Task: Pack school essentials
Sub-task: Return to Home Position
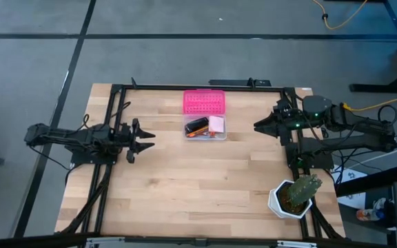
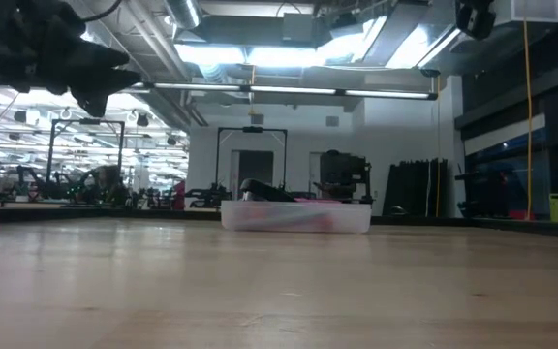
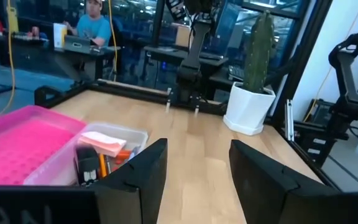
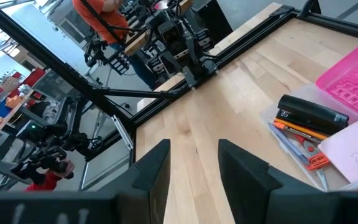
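Contents: a black stapler (image 4: 311, 112), a pink notepad (image 4: 353, 149), an orange pencil (image 4: 296, 129) and red-handled scissors (image 4: 316, 162) are seen lying together inside the clear box (image 1: 205, 131).
Box: it is placed at the far middle of the bench (image 1: 185, 193), with its pink lid (image 1: 204, 102) laid open just behind it.
Progress: packing is judged to be done, as no stationery is seen outside the box; only the parking of the arms, and perhaps closing the lid, is judged to be left.
Left gripper (image 1: 142, 141): it is held above the bench, well to the left of the box, fingers spread and empty.
Right gripper (image 1: 259, 126): it is held to the right of the box, fingers spread and empty.
Cactus (image 1: 298, 194): it is left standing at the near right corner.
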